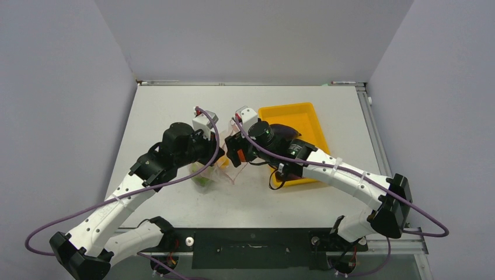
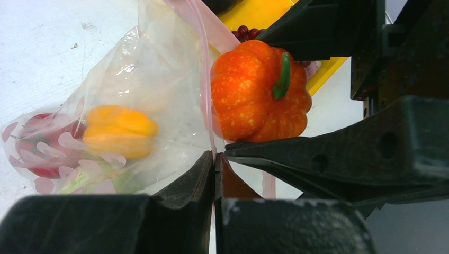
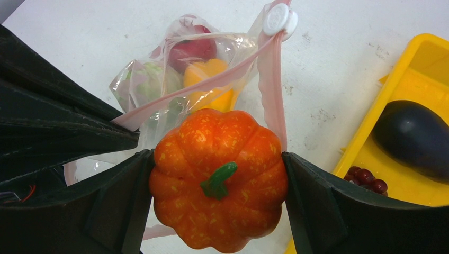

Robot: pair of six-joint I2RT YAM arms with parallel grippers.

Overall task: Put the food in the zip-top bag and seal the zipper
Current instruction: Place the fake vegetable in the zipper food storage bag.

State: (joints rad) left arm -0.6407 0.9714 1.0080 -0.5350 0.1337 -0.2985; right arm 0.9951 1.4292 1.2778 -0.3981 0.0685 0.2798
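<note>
Orange and bumpy, the pumpkin sits squeezed between the two black fingers of the right gripper, which stand wide apart because the pumpkin is so broad. Its green stem points toward the wrist camera. It hangs just at the mouth of the zip-top bag, and I think this explains the whole arrangement. The left gripper is pinched tight on the bag's near edge, right at the pinkish zipper, so the mouth is lifted and kept apart as a loop for the pumpkin to pass through. Inside the bag a yellow piece, a red piece and something green lie already at the bottom, over the white table. Beside it, in the yellow tray, the eggplant and the grape cluster wait. So in my judgement the filling is about half done and the sealing cannot start yet.
</note>
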